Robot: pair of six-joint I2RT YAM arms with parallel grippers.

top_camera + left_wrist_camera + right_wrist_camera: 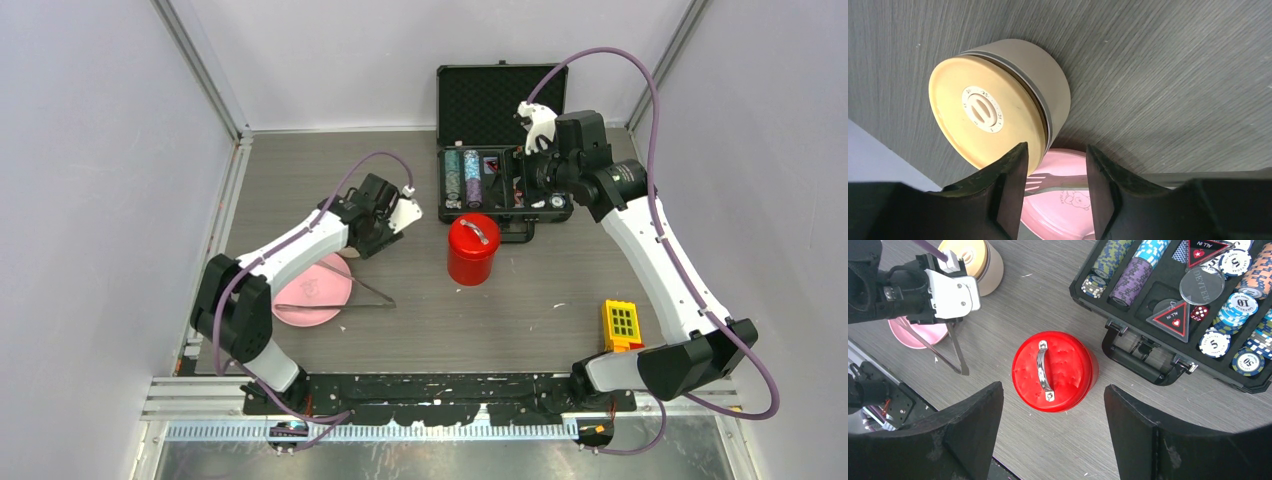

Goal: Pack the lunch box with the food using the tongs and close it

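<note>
The lunch box shows as two parts. The red canister [472,248] stands upright mid-table with its handled lid [1053,367] on. The small steel bowl [1048,95] carries its beige disc lid [985,112]. My left gripper [1055,149] hovers open just beside that bowl, with nothing between its fingers. Below it, the dark tongs [352,296] lie in a V, one forked tip [1045,181] resting on the pink plate [1068,210]. My right gripper [1053,386] hangs open high above the red canister, holding nothing. No food shows in any view.
An open black case of poker chips [500,150] sits at the back, right behind the canister. A yellow and red block toy [621,325] stands near the right arm's base. The pink plate [312,290] lies front left, near the table's edge.
</note>
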